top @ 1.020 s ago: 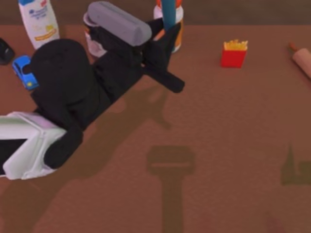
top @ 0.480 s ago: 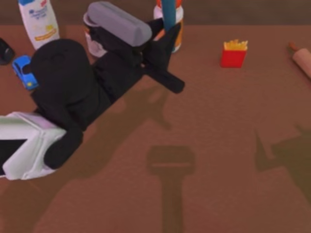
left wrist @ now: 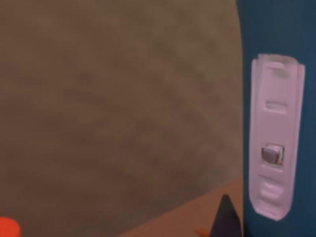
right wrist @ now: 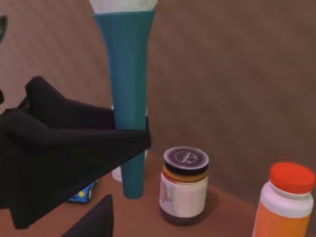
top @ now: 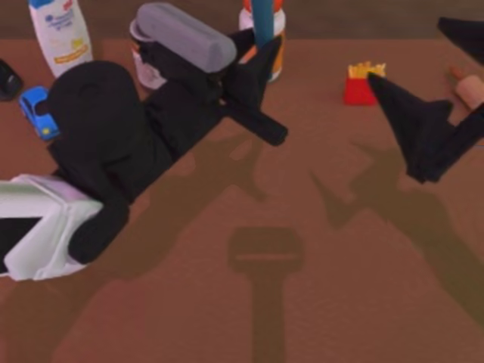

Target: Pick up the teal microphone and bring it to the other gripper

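Note:
The teal microphone (top: 262,17) stands upright, head up, above the table's far edge. My left gripper (top: 254,66) is shut on its handle. In the left wrist view the handle (left wrist: 276,29) with its white switch patch (left wrist: 274,133) fills one side, next to one dark fingertip (left wrist: 226,219). The right wrist view shows the microphone (right wrist: 126,94) clamped by the left gripper (right wrist: 79,148), its lower end hanging just above the table. My right gripper (top: 407,53) is open at the far right, pointing towards the microphone and well apart from it.
A white bottle (top: 60,30) and a blue toy car (top: 38,112) sit far left. A dark-lidded jar (right wrist: 184,185) and an orange bottle with a red cap (right wrist: 286,202) stand by the microphone. A red fries box (top: 363,85) and a rolling pin (top: 470,89) lie under the right gripper.
My right gripper has come into the top view from the right and its shadow has spread leftward. The left arm and the microphone have stayed still.

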